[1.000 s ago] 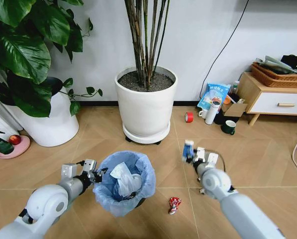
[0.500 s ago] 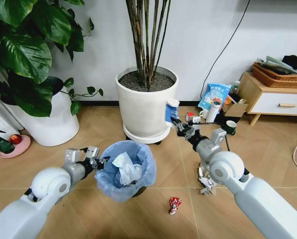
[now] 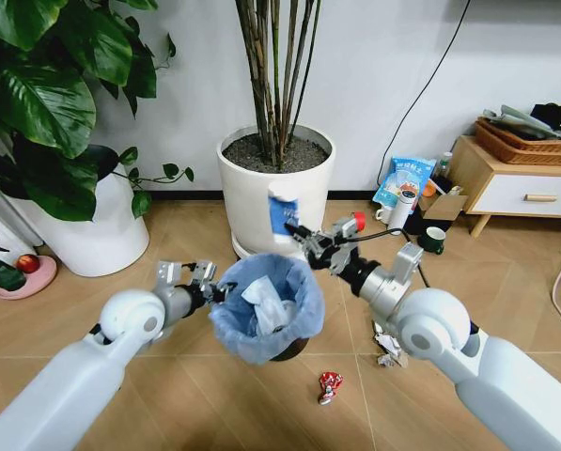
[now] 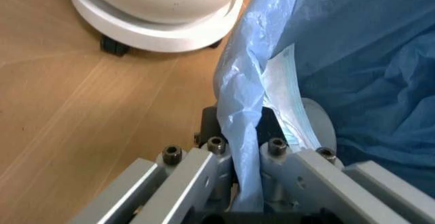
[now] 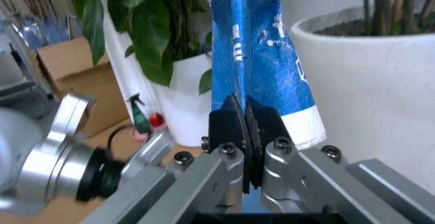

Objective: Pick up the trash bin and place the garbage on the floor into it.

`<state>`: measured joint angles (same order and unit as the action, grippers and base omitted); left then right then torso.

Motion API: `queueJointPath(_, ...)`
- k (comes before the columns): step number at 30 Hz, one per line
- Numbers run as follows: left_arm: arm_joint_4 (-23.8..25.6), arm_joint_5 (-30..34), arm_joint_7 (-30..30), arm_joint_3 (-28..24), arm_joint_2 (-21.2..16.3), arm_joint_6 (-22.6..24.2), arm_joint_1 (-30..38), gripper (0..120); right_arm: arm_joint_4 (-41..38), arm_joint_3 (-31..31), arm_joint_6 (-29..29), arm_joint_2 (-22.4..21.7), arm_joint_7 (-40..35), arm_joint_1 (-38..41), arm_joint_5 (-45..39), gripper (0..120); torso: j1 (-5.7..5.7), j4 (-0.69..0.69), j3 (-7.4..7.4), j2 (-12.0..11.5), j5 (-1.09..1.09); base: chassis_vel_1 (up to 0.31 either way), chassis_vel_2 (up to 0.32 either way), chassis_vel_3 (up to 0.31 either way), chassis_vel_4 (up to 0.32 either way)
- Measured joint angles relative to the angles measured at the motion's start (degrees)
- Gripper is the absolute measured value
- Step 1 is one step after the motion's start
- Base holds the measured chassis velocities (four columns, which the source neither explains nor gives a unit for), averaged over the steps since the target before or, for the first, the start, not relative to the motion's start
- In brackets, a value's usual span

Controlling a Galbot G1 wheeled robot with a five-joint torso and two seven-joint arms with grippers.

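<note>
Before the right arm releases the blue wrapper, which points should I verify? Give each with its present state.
1. Left gripper holds the trash bin by its bagged rim: ok, the fingers are shut on the rim.
2. Right gripper holds the blue wrapper: ok, pinched.
3. Wrapper is over the bin's opening: cannot tell; in the head view it appears at the far rim.
4. Bin has room left: ok, white tissues lie low inside.
5. Floor is finished: not ok, the red wrapper and the crumpled paper remain.
</note>
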<state>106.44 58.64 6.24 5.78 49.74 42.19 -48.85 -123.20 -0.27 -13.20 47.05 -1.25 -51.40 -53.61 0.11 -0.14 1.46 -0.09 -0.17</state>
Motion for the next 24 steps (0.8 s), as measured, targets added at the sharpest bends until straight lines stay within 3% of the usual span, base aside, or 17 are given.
queueJointPath(8, -1.11, -0.32, 0.94, -0.91, -1.01, 0.01, 1.32, 0, -1.70, -2.02, -2.19, -0.55, -0.54, -1.61, 1.87, 2, 0.00, 0.01, 0.00, 0.00, -0.01, 0.000, 0.000, 0.000, 0.000)
queueJointPath(19, -1.54, -1.05, 1.74, -1.83, -1.16, 0.00, 2.66, 0, -0.76, -3.91, -2.25, -0.23, -1.32, -1.19, 3.90, 45, 0.00, 0.01, 0.00, 0.00, -0.01, 0.000, 0.000, 0.000, 0.000)
queueJointPath(22, -1.50, -1.05, 1.76, -1.78, -1.21, 0.00, 2.53, 0, -0.74, -3.31, -2.12, -0.07, -1.69, -1.19, 3.84, 52, 0.00, 0.01, 0.00, 0.00, 0.00, 0.000, 0.000, 0.000, 0.000)
queueJointPath(24, -1.42, -1.12, 1.72, -0.90, -1.47, -0.01, 1.54, 0, -0.75, -1.10, -1.93, -0.28, -2.15, -1.29, 3.77, 63, 0.00, 0.01, 0.00, 0.00, 0.00, 0.000, 0.000, 0.000, 0.000)
